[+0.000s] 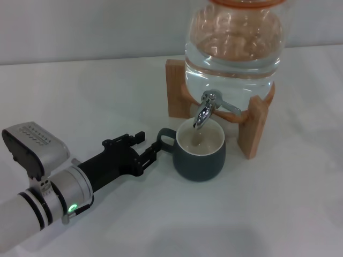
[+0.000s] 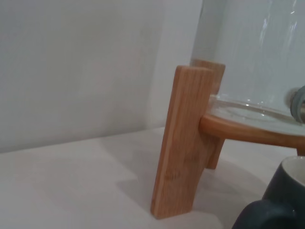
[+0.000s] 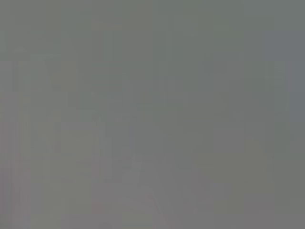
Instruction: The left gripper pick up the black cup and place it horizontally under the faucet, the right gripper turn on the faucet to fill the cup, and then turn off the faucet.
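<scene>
Claw of the left arm [image 1: 143,148], fingers apart, just beside the loop handle of the black cup [image 1: 200,150]. Cup upright on the worktop [image 1: 107,96] beneath the faucet [image 1: 206,110]. Right claw unseen; no legible writing.

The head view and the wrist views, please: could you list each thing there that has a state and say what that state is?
black cup: upright on the table under the spout, holding liquid.
faucet: spout pointing down into the cup; flow cannot be told.
glass water jar: seated on its wooden stand, holding water.
left gripper: jaws open, at the cup's handle, not clamped on it.
right gripper: not in view.
</scene>
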